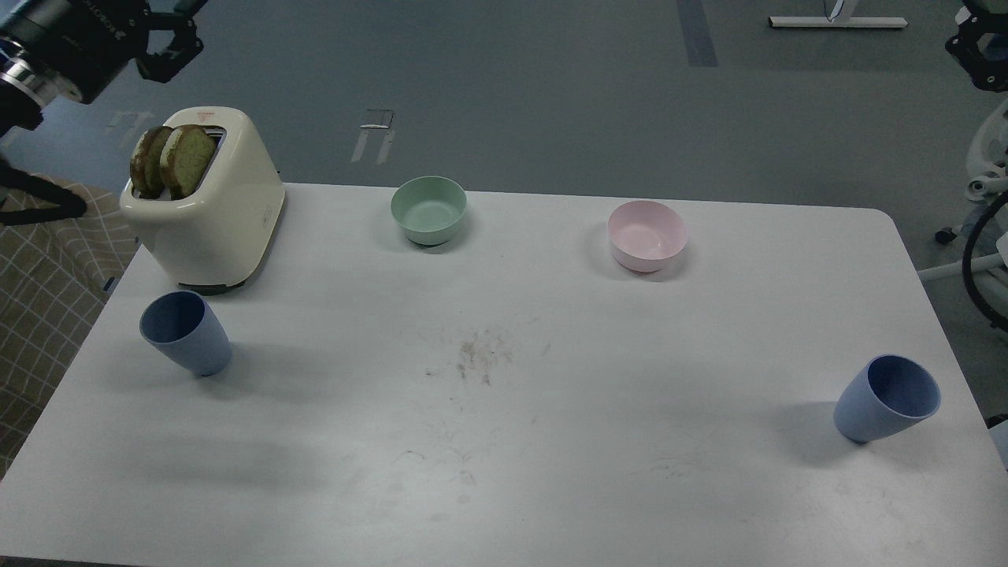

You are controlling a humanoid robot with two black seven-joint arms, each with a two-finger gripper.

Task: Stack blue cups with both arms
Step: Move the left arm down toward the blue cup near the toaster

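Observation:
Two dusty-blue cups stand upright and apart on the white table point(504, 441). The left blue cup point(185, 332) is near the left edge, in front of the toaster. The right blue cup point(886, 398) is near the right edge. My left gripper point(172, 31) is high in the top left corner, above and behind the toaster, far from the left cup. Its fingers are spread and hold nothing. My right gripper point(980, 51) is at the top right edge, far above the right cup. It is mostly cut off and too dark to read.
A cream toaster point(209, 209) with two toast slices point(173, 157) stands at the back left. A pale green bowl point(429, 209) and a pink bowl point(647, 235) sit along the back. A crumb smear point(476, 354) marks the table's middle.

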